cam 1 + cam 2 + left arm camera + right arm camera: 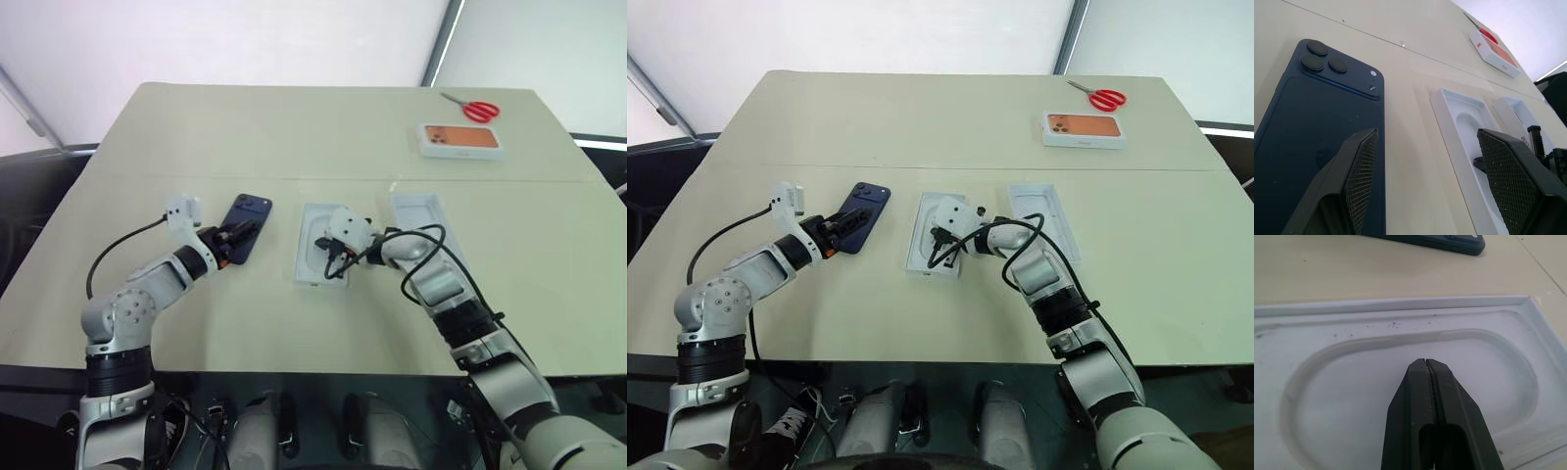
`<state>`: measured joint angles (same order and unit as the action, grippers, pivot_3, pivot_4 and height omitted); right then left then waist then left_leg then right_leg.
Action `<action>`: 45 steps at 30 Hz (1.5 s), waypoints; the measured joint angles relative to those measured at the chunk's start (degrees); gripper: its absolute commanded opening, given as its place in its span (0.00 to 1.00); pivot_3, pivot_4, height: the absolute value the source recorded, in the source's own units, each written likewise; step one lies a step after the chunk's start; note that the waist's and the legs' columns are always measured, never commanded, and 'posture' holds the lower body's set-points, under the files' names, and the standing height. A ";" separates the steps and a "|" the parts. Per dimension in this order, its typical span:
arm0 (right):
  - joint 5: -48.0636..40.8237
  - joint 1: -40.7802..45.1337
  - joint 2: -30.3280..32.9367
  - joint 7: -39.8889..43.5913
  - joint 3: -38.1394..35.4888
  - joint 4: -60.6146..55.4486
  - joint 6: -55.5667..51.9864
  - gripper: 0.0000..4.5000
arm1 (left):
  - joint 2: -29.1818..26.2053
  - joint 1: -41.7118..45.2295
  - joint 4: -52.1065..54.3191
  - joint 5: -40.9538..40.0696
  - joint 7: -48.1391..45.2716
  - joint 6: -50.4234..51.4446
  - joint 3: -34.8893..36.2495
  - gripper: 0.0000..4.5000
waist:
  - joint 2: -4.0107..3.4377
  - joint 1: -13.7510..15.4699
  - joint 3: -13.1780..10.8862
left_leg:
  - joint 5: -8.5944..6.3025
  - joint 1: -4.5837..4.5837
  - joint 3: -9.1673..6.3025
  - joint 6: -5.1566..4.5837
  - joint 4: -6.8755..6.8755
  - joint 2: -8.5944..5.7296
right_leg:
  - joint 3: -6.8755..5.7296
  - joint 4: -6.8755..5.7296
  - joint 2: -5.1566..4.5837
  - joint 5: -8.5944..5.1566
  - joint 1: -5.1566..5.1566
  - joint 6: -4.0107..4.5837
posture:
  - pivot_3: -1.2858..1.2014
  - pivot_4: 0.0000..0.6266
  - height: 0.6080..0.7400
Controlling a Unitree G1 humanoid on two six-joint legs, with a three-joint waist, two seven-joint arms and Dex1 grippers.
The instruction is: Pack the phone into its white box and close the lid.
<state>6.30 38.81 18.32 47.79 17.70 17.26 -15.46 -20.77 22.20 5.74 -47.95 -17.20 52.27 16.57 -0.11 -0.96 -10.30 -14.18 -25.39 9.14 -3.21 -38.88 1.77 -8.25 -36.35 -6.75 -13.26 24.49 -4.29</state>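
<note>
We are resting the left pincer (238, 235), fingers apart and gripping nothing, over the phone (246, 225) on the tabletop (294, 137). The right pincer (1426, 363), closed and empty, is pressing, perhaps steadying, the insert (1400, 382); clear it first.

A staged test or lab space is suggested rather than a home. A broad, plain beige table (323, 137) is set against blank white panels (245, 39), with a dark floor seen at its sides. Little is laid out on it beyond phone packaging (461, 140) and red-handled scissors (478, 110). The wider room cannot be made out.
</note>
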 measured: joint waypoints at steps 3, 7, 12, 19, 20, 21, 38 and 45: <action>0.48 0.41 -0.47 -3.11 -0.14 1.29 1.30 0.00 | 0.28 -0.02 0.01 0.01 0.21 0.00 0.00 0.76 | 0.00 -0.01 0.00 | -0.01 0.00 0.00 0.02 0.00 0.00 | 0.00 0.00 0.00 0.00 0.01 0.00 | 0.52 0.24 0.98; 0.15 2.77 -0.87 -6.21 -2.39 3.16 2.85 0.00 | 0.51 -0.05 0.01 0.12 0.34 0.00 -0.03 0.76 | 0.00 -0.01 0.00 | -0.05 -0.01 0.00 0.08 0.00 0.00 | 0.01 0.00 0.00 0.00 0.02 0.00 | 0.52 0.24 0.98; -2.01 4.03 -2.89 -7.21 -4.23 3.17 4.25 0.00 | -3.19 0.31 -1.51 1.08 -1.93 -0.05 0.09 0.76 | -0.01 -0.19 0.00 | 0.00 0.00 0.02 0.04 0.04 0.02 | -0.03 0.00 0.06 0.00 0.05 0.00 | 0.52 0.24 0.98; -1.93 8.11 -9.90 -6.68 -0.58 4.85 4.14 0.00 | -15.27 8.76 -17.01 6.76 -9.27 -2.34 0.61 0.76 | 0.00 -0.28 -0.01 | -0.02 -0.02 0.12 0.22 0.24 0.01 | 0.03 0.00 0.10 -0.01 0.19 0.01 | 0.52 0.24 0.98; -1.53 9.13 -10.98 -6.58 0.59 6.37 4.25 0.00 | -15.78 9.83 -18.69 7.75 -10.98 -3.01 0.04 0.76 | 0.00 -0.09 -0.01 | -0.02 -0.03 0.12 0.23 0.26 -0.03 | 0.03 0.01 0.06 -0.01 0.20 0.01 | 0.52 0.24 0.98; -1.02 9.90 -11.31 -6.40 1.49 7.49 4.39 0.00 | -15.89 10.21 -19.81 8.47 -12.16 -3.34 -0.54 0.76 | 0.00 0.05 -0.01 | -0.03 -0.03 0.13 0.25 0.27 -0.05 | 0.03 0.03 0.05 -0.01 0.19 0.01 | 0.52 0.24 0.98; 5.34 17.30 -16.19 -7.01 5.82 24.51 2.39 0.00 | -17.73 22.16 -43.45 24.30 -37.87 -8.47 -15.64 0.76 | 0.02 -0.51 0.06 | 0.29 0.06 0.24 0.50 0.71 -0.05 | 0.14 -0.03 0.17 -0.01 0.38 0.04 | 0.52 0.24 0.98; 5.87 16.87 -15.01 -6.94 5.76 23.54 2.22 0.00 | -16.38 21.27 -42.34 24.94 -41.76 -5.59 -15.52 0.76 | -0.03 -0.22 0.12 | 0.31 0.08 0.21 0.47 0.70 -0.09 | 0.15 -0.04 0.08 -0.01 0.34 0.04 | 0.52 0.24 0.98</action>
<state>12.18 55.67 3.30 40.85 23.47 40.80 -13.24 -37.15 43.47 -36.61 -23.00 -58.96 46.68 1.04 -0.15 -1.18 -10.17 -13.87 -25.31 9.36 -2.75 -38.18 1.68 -8.10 -36.39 -6.67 -13.27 24.83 -4.26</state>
